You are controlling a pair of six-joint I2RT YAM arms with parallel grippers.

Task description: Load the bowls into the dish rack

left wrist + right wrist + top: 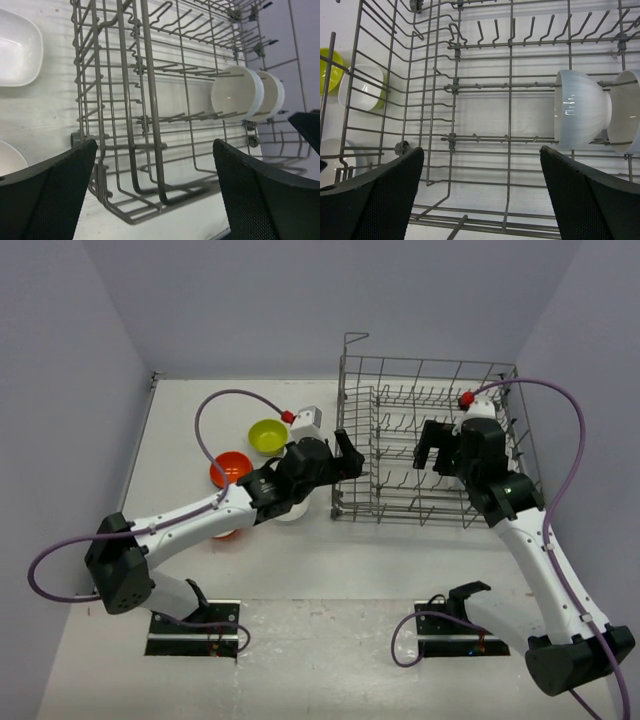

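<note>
Two white round bowls sit racked at 3 o'clock in the grey wire dish rack — left hand and right hand both spread wide, empty. Next, probably: fetch the yellow-green glossy bowl at the rack's 9 o'clock.

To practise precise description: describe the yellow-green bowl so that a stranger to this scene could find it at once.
Find the large grey wire dish rack; loose bowls sit on the table to its left. The yellow-green bowl lies between an orange bowl in front and a white squarish bowl by the rack. It alone is lime-coloured.
</note>
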